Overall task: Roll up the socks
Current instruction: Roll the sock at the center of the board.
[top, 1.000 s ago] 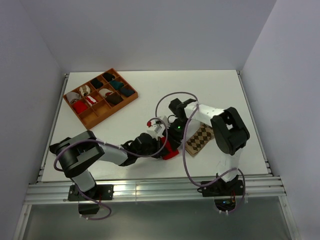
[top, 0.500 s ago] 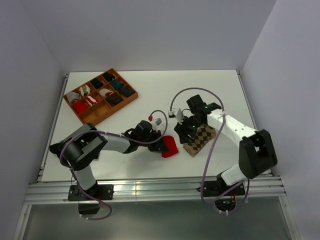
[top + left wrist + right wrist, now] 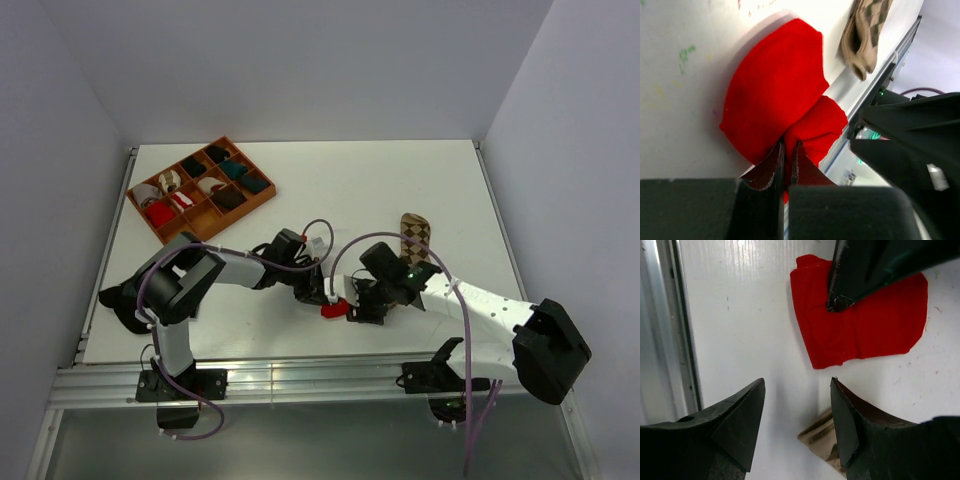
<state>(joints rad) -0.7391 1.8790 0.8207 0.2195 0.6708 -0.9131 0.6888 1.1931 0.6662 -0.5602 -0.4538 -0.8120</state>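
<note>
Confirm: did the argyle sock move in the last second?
Yes. The argyle sock has shifted away from the near edge of the table, toward the far side, in the top view.

Near-centre tight: left gripper (image 3: pixel 789 146) pinched on the bright red fabric sock (image 3: pixel 772 85), right gripper (image 3: pixel 796 381) gaping beside it. Tan-and-brown argyle fabric sock (image 3: pixel 415 235) right of centre, brown wooden compartment tray (image 3: pixel 232 221) far left; bare white tabletop (image 3: pixel 350 180) between them passable.

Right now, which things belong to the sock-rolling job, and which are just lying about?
Job: red sock, pinched in the left hand; argyle sock, lying loose; right hand, open and empty.
Lying about: wooden tray; sock rolls in its compartments.
</note>
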